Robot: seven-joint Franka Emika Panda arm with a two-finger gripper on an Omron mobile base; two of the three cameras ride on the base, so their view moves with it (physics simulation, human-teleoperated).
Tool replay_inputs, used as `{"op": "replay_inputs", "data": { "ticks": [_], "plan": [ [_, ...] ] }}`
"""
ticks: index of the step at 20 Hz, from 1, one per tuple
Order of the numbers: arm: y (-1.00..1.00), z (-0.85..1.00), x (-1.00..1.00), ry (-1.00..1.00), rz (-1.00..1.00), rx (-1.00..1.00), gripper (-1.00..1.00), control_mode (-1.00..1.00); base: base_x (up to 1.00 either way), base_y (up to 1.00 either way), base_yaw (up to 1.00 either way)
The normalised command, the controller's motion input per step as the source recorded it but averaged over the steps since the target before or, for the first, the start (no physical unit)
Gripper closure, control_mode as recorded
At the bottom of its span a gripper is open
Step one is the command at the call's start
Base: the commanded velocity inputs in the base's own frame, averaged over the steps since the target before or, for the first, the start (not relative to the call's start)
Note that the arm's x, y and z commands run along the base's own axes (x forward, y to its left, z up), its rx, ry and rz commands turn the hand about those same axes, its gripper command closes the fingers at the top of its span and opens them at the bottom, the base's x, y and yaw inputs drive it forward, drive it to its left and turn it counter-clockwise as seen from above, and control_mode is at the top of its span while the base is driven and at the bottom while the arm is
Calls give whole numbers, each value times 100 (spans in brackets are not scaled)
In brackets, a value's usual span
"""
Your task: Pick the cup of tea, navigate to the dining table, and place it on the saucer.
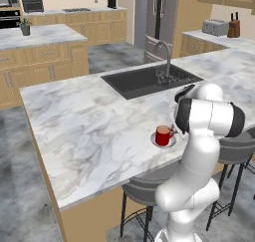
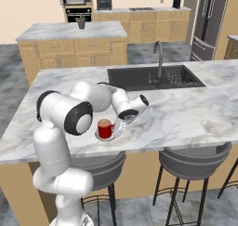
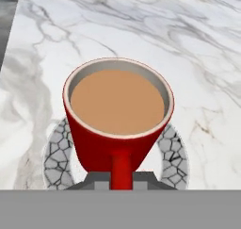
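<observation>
Since the cup of tea already sits upright on the saucer, at the worktop edge nearer the robot than the sink, with the fingers pinching its handle, only release and retreat seem left.

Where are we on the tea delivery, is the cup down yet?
Done: the cup of tea stands upright on the saucer on the dining table, tea still inside. In hand: the gripper is shut on the cup's handle. Left: open the jaws and back away.
</observation>
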Motion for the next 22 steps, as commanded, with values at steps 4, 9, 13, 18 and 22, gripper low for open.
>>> {"op": "replay_inputs", "data": {
  "ticks": [4,9,13,18,22],
  "plan": [
    [0,-17,10,0,0,0,-100,-100,0,0,0],
    [-2,-11,0,-3,0,0,-100,-100,0,0,0],
    [0,-5,0,-5,0,0,-100,-100,0,0,0],
    [0,1,-3,-7,0,0,-100,-100,0,0,0],
    [0,18,-22,-9,0,0,-100,-100,0,0,0]
  ]
}}
